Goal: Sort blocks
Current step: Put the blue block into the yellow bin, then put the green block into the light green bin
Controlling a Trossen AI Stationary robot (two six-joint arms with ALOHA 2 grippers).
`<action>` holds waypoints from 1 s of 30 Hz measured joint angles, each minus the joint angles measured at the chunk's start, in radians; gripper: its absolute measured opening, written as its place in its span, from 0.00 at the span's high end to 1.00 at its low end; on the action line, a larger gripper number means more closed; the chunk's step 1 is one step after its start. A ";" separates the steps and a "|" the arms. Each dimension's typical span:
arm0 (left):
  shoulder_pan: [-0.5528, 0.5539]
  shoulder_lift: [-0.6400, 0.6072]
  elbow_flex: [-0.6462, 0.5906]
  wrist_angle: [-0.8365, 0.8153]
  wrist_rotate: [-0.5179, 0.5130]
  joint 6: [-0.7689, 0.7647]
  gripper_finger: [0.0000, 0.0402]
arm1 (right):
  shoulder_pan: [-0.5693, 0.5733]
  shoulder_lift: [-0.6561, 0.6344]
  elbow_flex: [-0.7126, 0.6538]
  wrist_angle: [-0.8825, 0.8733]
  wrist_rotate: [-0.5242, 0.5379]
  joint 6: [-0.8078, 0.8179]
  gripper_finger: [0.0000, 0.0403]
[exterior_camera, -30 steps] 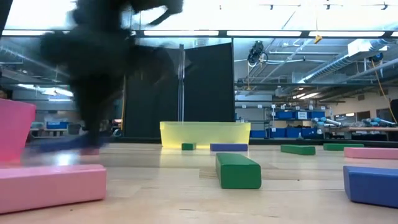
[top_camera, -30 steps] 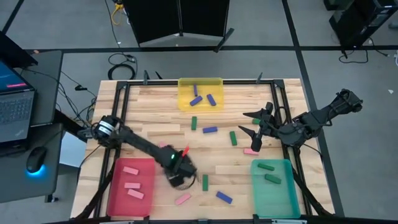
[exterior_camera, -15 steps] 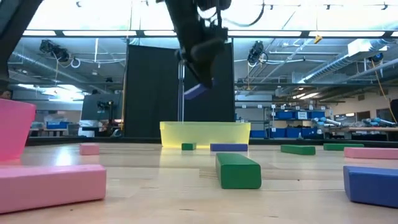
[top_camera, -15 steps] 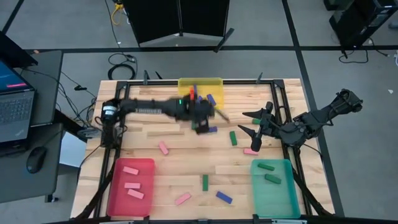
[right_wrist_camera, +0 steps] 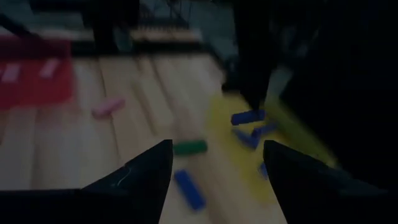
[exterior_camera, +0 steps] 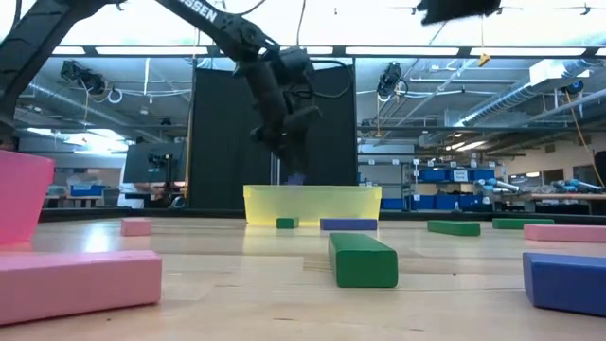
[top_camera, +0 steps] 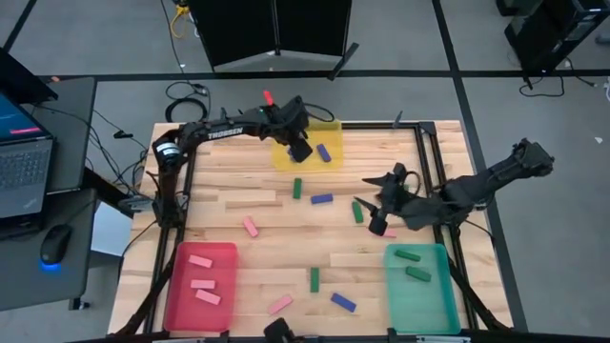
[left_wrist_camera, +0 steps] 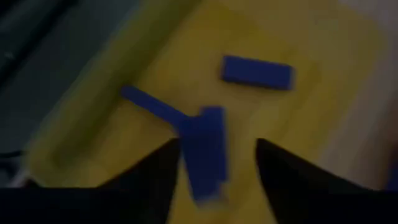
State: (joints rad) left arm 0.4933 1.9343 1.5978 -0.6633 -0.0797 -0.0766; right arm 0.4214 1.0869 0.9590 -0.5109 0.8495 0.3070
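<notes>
My left gripper (top_camera: 301,150) hangs open over the yellow tray (top_camera: 286,160) at the table's far edge. It also shows in the low view (exterior_camera: 289,152). A dark blue block (left_wrist_camera: 204,149) is between and below its fingers, loose, just above the tray rim (exterior_camera: 295,177). Other blue blocks (top_camera: 324,152) lie in the tray. My right gripper (top_camera: 372,215) is open and empty at the middle right, beside a green block (top_camera: 357,211) and a pink block (top_camera: 387,232). Pink (top_camera: 250,226), green (top_camera: 297,189) and blue (top_camera: 321,199) blocks lie flat on the table.
The red tray (top_camera: 176,286) at the near left holds three pink blocks. The teal tray (top_camera: 438,286) at the near right holds two green blocks. More blocks lie near the front edge: green (top_camera: 314,279), pink (top_camera: 279,305) and blue (top_camera: 343,302).
My left gripper has swung from the near left of the table, by the red tray, up and across to the far edge over the yellow tray, carrying a blue block. The block has now left its fingers. My right gripper has shifted a little toward the table's left.
</notes>
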 joint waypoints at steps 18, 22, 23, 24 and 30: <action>-0.287 -0.462 0.001 -0.106 -0.105 -0.063 0.22 | -0.331 0.443 0.000 -0.256 -0.462 0.553 0.27; -0.444 -0.494 0.001 -0.118 -0.191 -0.095 0.25 | -0.368 0.486 0.000 -0.259 -0.513 0.585 0.21; -0.483 -0.494 0.001 -0.126 -0.219 -0.107 0.25 | -0.372 0.495 0.000 -0.266 -0.517 0.594 0.20; -0.521 -0.493 0.000 -0.133 -0.251 -0.116 0.26 | -0.375 0.506 0.000 -0.275 -0.518 0.604 0.18; -0.726 -0.493 0.000 -0.102 -0.404 -0.188 0.28 | -0.391 0.564 -0.045 -0.195 -0.586 0.620 0.13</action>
State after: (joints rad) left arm -0.2328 1.4414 1.5978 -0.7650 -0.4839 -0.2644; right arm 0.0300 1.6508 0.9144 -0.7063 0.2638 0.9269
